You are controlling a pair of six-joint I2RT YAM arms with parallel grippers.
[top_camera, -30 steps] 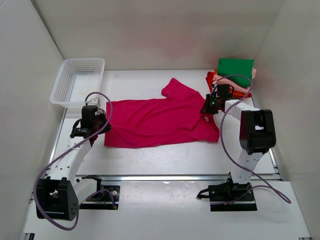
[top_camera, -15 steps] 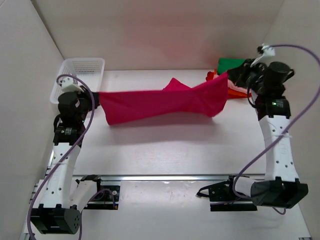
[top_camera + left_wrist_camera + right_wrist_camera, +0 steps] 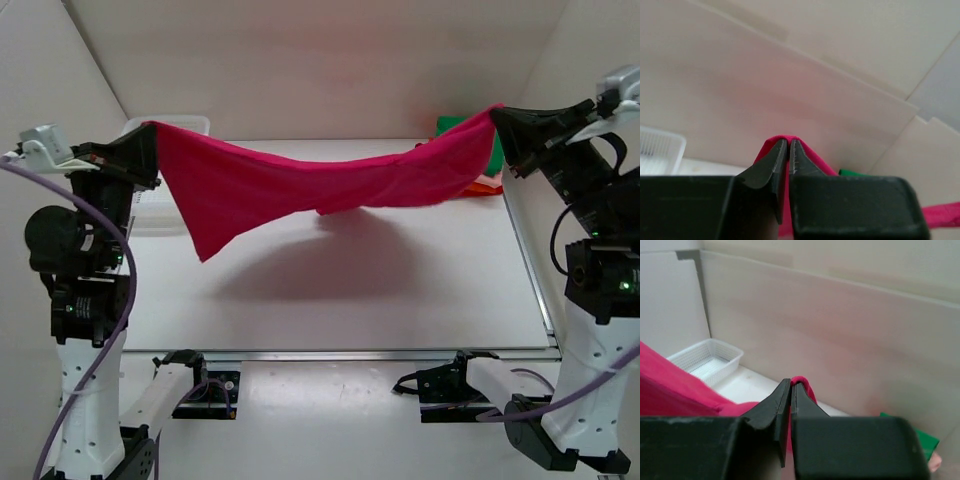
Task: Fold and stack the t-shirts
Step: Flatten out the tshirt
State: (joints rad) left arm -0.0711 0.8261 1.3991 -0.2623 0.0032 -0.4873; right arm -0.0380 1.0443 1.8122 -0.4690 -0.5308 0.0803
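High over the bench (image 3: 350, 310), the magenta t-shirt (image 3: 300, 185) hangs stretched and sagging in mid-air, one corner clamped in the left pincer (image 3: 150, 150), the opposite end clamped in the right pincer (image 3: 502, 130), near the folded stack (image 3: 458, 127).

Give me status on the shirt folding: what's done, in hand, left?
Done: a folded stack sits at the far right, green on top, partly hidden. In hand: the magenta t-shirt hangs stretched in the air between the left end effector and right end effector, each shut on an edge. Left: this shirt shows no fold yet; it needs laying down, folding and adding to the stack.
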